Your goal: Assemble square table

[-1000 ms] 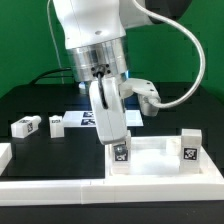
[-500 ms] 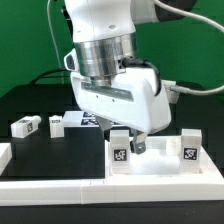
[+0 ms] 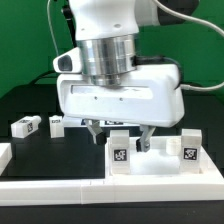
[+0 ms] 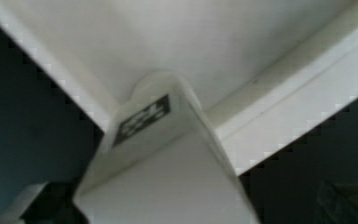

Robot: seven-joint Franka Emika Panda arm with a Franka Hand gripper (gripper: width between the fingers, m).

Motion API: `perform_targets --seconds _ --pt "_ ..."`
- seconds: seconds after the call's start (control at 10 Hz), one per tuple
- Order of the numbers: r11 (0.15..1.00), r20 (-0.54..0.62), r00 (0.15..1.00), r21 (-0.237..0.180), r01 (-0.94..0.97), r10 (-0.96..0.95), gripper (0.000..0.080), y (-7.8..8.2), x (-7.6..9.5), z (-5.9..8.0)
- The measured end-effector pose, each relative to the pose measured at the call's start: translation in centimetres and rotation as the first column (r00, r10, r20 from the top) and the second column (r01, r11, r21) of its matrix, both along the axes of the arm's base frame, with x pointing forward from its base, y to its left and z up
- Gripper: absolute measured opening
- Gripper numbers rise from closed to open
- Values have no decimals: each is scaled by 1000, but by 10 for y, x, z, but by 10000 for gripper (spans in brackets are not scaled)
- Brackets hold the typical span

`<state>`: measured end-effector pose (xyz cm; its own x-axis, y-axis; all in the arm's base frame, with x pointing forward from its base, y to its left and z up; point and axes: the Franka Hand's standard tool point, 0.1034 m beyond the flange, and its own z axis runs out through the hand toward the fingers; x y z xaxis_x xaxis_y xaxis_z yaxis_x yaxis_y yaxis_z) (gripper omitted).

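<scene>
Gripper (image 3: 120, 135): jaws spread wide, holding nothing. One finger (image 3: 96, 129) is on each side of the upright leg, with a visible gap to it on the exterior view's left.
Square table top (image 3: 160, 163): the white tray with a raised rim, lying flat on the black table surface (image 3: 40, 155). It lies toward the exterior view's right.
Upright leg (image 3: 120, 154): stands at the corner of the square table top on the exterior view's left, tag facing the camera. It is directly under the open gripper.
Wrist view: the same leg rises toward the camera with its tag (image 4: 144, 117) in sight and the white of the table top behind it. The dark blurred shapes on either side of it are probably the fingertips (image 4: 30, 206).
Second leg (image 3: 189, 150): also upright on the square table top, at its end on the exterior view's right, well apart from the gripper.
Loose legs: two lie on their sides off the square table top, out to the exterior view's left, one (image 3: 25, 126) farther off than the other (image 3: 57, 123).
Marker board (image 3: 82, 119): flat behind the square table top, partly hidden by the gripper body.
Border wall (image 3: 55, 187): a low white strip along the near side of the square table top.
</scene>
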<state>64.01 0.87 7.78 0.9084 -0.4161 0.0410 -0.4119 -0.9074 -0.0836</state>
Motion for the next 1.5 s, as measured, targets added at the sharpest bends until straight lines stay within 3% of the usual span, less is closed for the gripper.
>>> perform_targets --seconds 0.1,0.2,0.4,0.6,1.0,1.2,1.5 --pt "975 5 976 -50 -215 216 649 6 3 2" --pt "954 2 955 -62 -294 295 649 10 3 2" --pt "972 3 973 -51 -231 231 618 9 3 2" --pt "994 5 995 -43 -96 96 321 4 4 2" --pt "981 -2 981 -25 193 -193 306 -5 3 2" --pt "894 -25 895 27 447 -446 306 -16 2 0" --pt "592 -157 593 56 804 -790 303 -16 -6 -1"
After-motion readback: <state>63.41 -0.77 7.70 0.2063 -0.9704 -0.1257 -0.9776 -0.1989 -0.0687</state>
